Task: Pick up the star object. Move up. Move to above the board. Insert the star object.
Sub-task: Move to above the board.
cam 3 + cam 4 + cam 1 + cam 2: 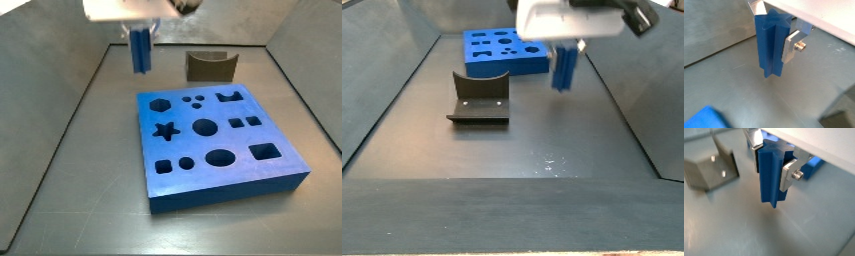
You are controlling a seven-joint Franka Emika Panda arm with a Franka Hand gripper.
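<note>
My gripper (773, 37) is shut on the star object (769, 47), a tall slim blue prism with ridged sides, which hangs upright between the silver fingers (791, 46). It shows the same way in the other wrist view (769, 175). In a side view the star object (140, 48) hangs in the air beyond the board's far left corner. The board (214, 145) is a thick blue slab with a star hole (164, 131) near its left side. In the other side view the gripper (567, 50) holds the star object (565, 68) just in front of the board (505, 50).
The dark fixture (210, 66) stands behind the board, and beside the star object in a side view (477, 98). It also shows grey in a wrist view (709, 168). Sloping grey walls (67, 90) enclose the floor. A corner of the board (707, 119) shows in a wrist view.
</note>
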